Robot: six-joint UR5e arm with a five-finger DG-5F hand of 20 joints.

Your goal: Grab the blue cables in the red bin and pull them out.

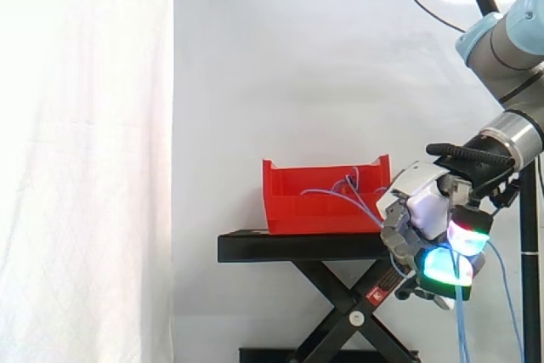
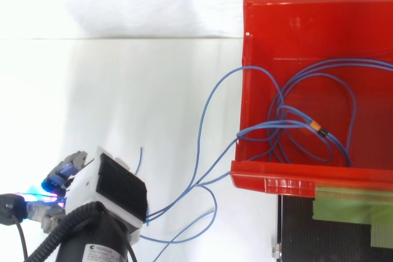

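Hand [image 1: 429, 210] sat low and to the arm side of the red bin [image 1: 323, 210], clear of the bin. Fingers were curled shut round a bunch of the blue cables [image 2: 276, 125], with the glowing fingertips [image 1: 442, 265] tucked under the palm. In the side view, strands ran in slack curves from the bin's interior, over its near wall, and down into the grasp; loose ends hung below the hand. In the top view, several strands crossed the bin's rim [image 2: 276, 179] and spanned open space to the hand [image 2: 116, 182], one free end trailing beside it. Most of the cable length lay inside the bin as overlapping loops, including a stretch bearing a small orange marker [image 2: 318, 129]. Judgement: grasp was made and the pull was under way, with perhaps a lesser share of the bundle out over the wall. Left to do: draw the hand further from the bin until the loops and the marked stretch clear the rim. Risk noted: the loops looked tangled and could snag on the wall or drag the bin along the stand.
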